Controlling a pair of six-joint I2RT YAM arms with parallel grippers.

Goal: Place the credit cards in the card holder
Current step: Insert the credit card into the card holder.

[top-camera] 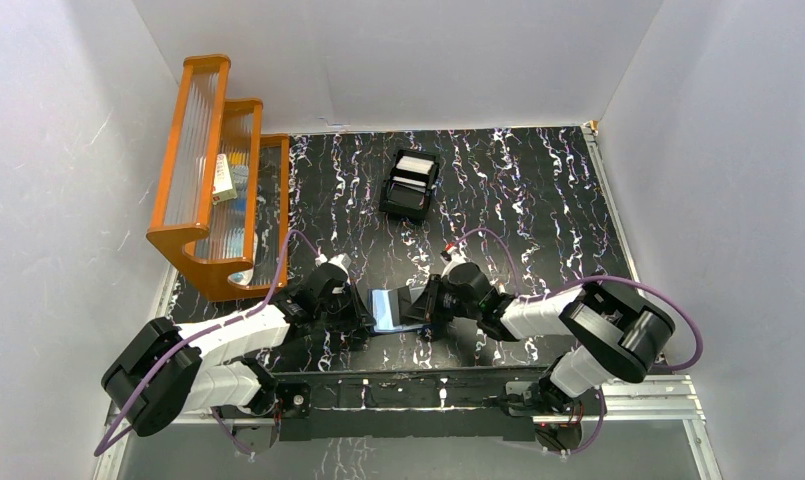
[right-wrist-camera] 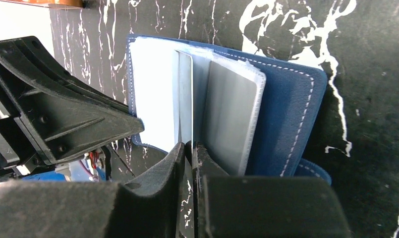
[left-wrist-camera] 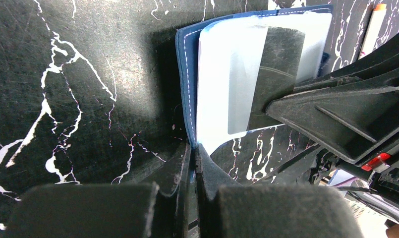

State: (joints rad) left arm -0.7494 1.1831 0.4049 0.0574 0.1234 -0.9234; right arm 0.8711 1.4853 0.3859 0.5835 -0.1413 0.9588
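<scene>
The card holder [right-wrist-camera: 286, 114], soft navy, leather-like, with pale stitching, lies open on the arms' side of the black box [top-camera: 410, 185]. The left fingers [left-wrist-camera: 209, 173] are pinched narrow on its stitched edge. The right fingers [right-wrist-camera: 167, 168] are clamped on 1 thin, pale grey credit card [right-wrist-camera: 185, 94] standing among its glossy clear sleeves. The bench [top-camera: 538, 200] is black, scuffed and veined white like marble. Plain white walls [top-camera: 428, 60] enclose it.

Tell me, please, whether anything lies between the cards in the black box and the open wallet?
Nothing visible does: seen from above, only bare table lies between the box with the cards and the wallet. The left gripper pinches the wallet, and the right gripper a card among its sleeves. A pale stick lies near it, seemingly off that line.
</scene>
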